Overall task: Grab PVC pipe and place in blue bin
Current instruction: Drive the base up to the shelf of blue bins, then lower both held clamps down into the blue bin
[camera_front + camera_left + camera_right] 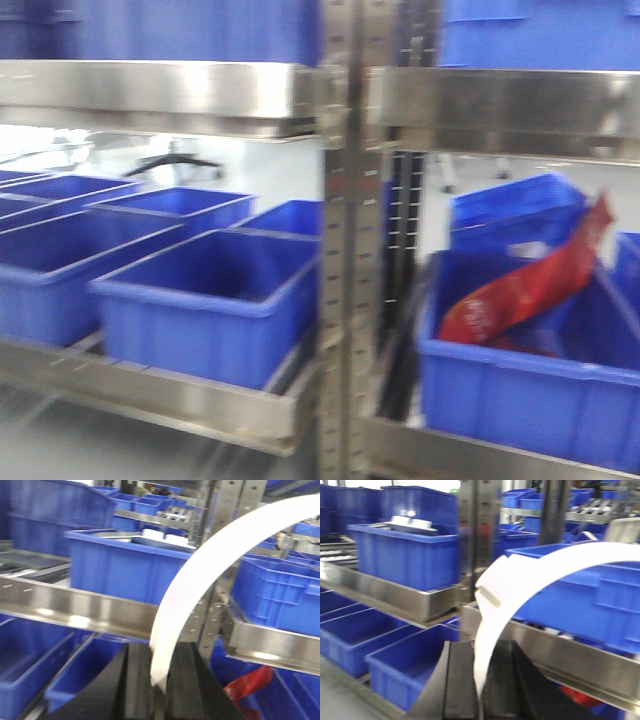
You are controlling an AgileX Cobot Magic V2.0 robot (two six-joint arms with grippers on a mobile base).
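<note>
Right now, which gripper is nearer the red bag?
Probably left. The bag shows plainly just right of the left gripper; from the right gripper, only a red sliver peeks under the rail, farther off to its right.

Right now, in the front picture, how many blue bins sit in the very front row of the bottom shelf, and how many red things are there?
Blue front-row bins: 3
Red bag: 1
Total: 4
</note>
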